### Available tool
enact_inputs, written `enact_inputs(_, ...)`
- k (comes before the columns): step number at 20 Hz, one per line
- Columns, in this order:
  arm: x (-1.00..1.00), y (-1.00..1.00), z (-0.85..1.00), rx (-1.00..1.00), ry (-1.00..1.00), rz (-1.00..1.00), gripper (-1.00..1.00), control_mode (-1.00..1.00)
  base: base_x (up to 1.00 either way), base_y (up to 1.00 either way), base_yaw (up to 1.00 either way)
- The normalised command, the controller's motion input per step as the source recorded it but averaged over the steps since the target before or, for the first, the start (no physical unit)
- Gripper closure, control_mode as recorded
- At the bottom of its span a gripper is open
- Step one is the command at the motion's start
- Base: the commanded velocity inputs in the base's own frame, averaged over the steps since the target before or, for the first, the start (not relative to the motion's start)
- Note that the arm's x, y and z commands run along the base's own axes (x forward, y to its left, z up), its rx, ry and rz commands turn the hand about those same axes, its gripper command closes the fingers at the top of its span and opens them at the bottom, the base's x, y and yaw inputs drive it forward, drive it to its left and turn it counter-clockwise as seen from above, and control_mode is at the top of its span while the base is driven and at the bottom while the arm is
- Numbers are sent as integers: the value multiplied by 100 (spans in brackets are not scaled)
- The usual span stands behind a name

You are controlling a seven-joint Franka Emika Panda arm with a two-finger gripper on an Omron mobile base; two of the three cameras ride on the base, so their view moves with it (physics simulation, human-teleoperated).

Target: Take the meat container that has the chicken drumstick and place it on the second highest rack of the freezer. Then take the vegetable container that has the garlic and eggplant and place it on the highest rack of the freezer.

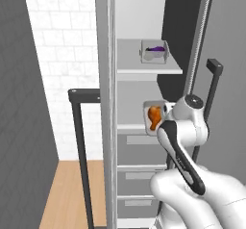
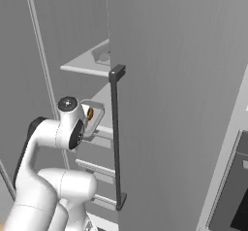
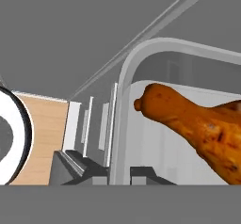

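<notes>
we held our gripper (image 3: 120, 171) clamped on the near rim of the meat container (image 3: 123, 100), the chicken drumstick (image 3: 197, 124) inside, at the lower rack's (image 1: 130, 127) front edge. farther up, the vegetable container (image 1: 154, 51) sat on the highest rack (image 1: 144, 69) of the freezer (image 1: 108, 40).

Two rear base views onto the freezer (image 1: 149, 69); hand view close on the tray (image 3: 123, 100).

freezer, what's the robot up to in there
The arm's tool is shut on the rim of the meat container with the chicken drumstick, at the freezer's lower shelf board. The vegetable container with the dark purple eggplant already sits on the highest rack.
</notes>
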Motion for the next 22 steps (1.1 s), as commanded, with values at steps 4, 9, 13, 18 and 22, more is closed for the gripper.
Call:
enact_inputs(4, 76, 0, -5, 0, 3, 0, 100, -100, 0, 0, 0)
enact_inputs(9, 74, 0, -8, 0, 6, -4, 100, -100, 0, 0, 0)
enact_inputs(13, 70, 0, -3, 0, 10, -8, 100, -100, 0, 0, 0)
enact_inputs(18, 64, -5, -5, 0, 9, -7, 100, -100, 0, 0, 0)
enact_inputs(22, 65, -14, -33, 0, 1, -5, 100, -100, 0, 0, 0)
